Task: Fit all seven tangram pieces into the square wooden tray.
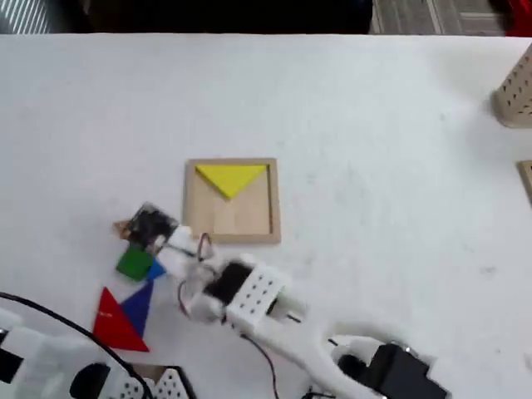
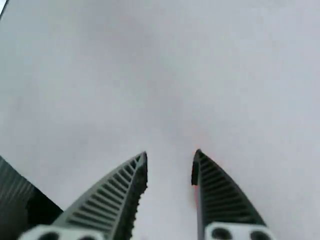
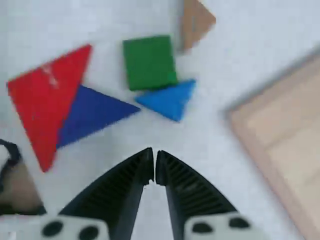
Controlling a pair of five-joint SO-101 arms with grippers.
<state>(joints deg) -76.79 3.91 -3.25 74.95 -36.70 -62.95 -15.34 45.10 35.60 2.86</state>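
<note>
Risk: right gripper, jaws together and empty, hovers beside light blue triangle at 8 o'clock of tray; descending that way would shove it into green square. Left gripper apart over desk.

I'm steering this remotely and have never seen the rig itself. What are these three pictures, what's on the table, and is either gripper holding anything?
Two small robot arms sit at a white table. The high view looks down from above; the other two come from cameras on each wrist, looking past that arm's gripper. The square wooden tray holds a yellow triangle. Beside it lie a green square, a light blue triangle, a dark blue triangle, a red triangle and a tan piece. The left gripper is open over bare table; the right gripper is shut near the loose pieces. Neither holds anything.
</note>
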